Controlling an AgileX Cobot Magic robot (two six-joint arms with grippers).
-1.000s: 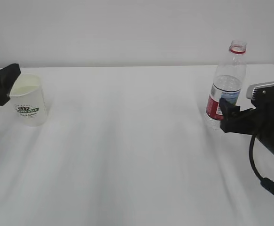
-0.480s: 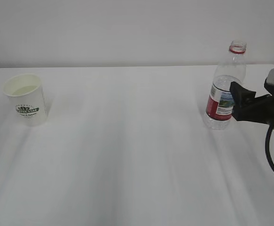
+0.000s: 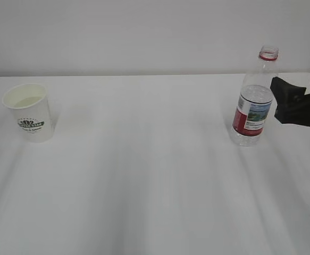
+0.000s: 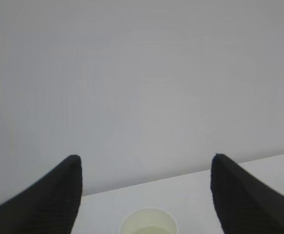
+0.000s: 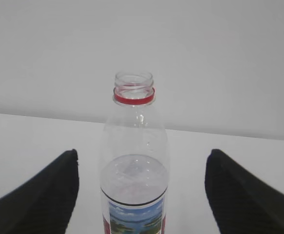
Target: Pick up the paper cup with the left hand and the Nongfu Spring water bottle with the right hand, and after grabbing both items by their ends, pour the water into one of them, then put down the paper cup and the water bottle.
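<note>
Two objects stand upright and well apart on a white table (image 3: 155,175). On the left is the small white paper cup (image 3: 29,111) with a dark green round logo; on the right, the taller clear plastic Nongfu Spring water bottle (image 3: 254,101), with a red neck ring, no cap and a red-and-white label. Clear water (image 5: 134,178) fills the bottle to about label height, and the cup seems to hold a little liquid too.

The right hand (image 3: 298,103), a black two-fingered gripper, sits just beside the bottle without touching it, jaws spread wide and empty. The left hand (image 4: 146,195) is out of the exterior view; its wrist camera shows wide-open fingers with the cup rim below and between them, nothing held.

Both items look already set down, so the step in hand is probably clearing away. Do it well by drawing each arm straight back, jaws open, so neither vessel is nudged or tipped.
</note>
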